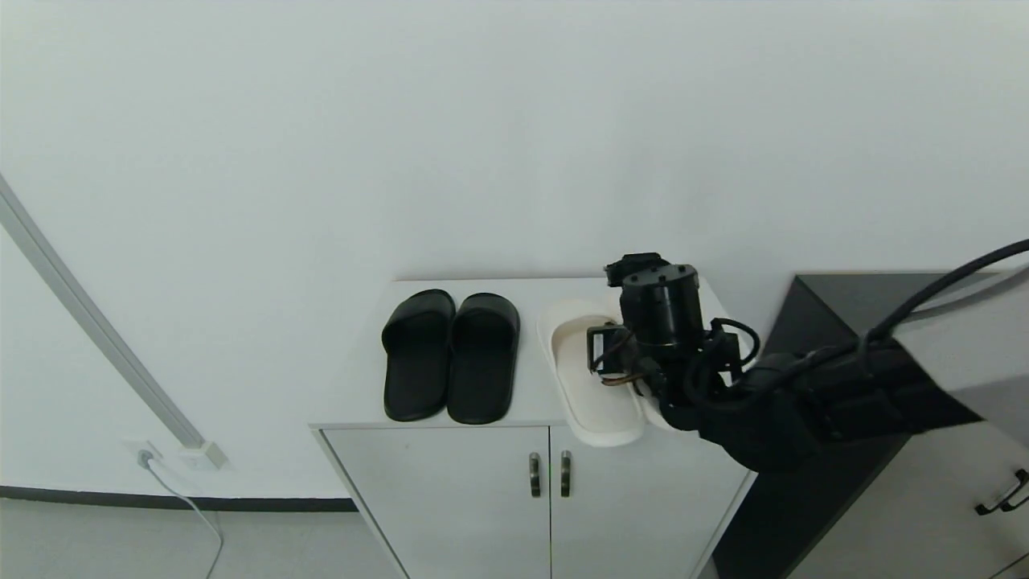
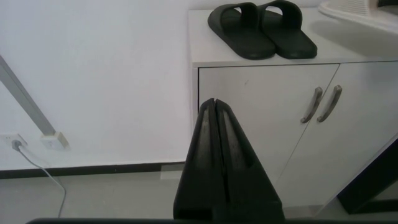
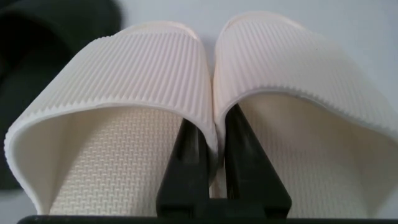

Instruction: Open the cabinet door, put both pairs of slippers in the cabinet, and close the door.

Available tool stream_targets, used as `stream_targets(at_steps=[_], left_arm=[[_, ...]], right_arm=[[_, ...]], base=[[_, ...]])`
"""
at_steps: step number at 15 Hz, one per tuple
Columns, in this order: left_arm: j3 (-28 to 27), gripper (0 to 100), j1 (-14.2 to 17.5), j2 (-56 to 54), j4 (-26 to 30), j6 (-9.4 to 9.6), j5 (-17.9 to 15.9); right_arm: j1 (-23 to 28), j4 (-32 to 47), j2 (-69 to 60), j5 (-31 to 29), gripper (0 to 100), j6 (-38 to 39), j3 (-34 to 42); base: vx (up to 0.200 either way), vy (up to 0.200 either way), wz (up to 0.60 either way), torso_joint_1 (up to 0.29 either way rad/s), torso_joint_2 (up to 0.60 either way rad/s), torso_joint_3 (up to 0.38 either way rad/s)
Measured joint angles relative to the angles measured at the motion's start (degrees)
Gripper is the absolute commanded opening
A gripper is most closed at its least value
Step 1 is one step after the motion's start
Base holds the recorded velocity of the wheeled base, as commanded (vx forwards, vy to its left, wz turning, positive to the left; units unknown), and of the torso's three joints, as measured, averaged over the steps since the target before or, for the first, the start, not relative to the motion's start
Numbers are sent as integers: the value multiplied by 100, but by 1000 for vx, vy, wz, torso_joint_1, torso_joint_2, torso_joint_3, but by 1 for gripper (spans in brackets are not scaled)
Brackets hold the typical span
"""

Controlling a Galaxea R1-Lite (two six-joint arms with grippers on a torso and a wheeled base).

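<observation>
1. I see the right tool [image 3: 214, 134] clamped on the white slippers [image 1: 591, 386], one finger inside each, pinching their touching inner walls together.
2. The white pair is centre-right in the head frame, lifted just above the cabinet [image 1: 450, 507], heels poking past its front edge.
3. Black slippers [image 1: 450, 358] lie side by side just left of them, flat on the top.
4. Both doors are shut, handles [image 1: 550, 473] at lower centre.
5. Left tool [image 2: 214, 112] is closed tight, holding nothing, and faces the left door.

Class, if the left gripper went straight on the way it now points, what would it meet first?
Probably the cabinet's left door, left of the handles; depth is unclear.
</observation>
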State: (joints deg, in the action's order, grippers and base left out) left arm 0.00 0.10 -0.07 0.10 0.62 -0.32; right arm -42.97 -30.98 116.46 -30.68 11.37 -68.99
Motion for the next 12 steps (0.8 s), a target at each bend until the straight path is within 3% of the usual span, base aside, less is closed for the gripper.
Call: stream_targets(at_steps=[3,6,12], left_arm=[[0,0,-2,0,0,4,0],[0,0,-5,0,0,6,-1],[0,0,-2,0,0,0,2]], right_arm=[[-267,-4,-1290,729,0,12,1547],[-495,51,-2509,1859,0,-2,2800],[-586,55,-3263,2174,0,-49,3460]], base=[[0,0,0,0,0,0],[0,0,0,0,0,0],[0,0,0,0,0,0]])
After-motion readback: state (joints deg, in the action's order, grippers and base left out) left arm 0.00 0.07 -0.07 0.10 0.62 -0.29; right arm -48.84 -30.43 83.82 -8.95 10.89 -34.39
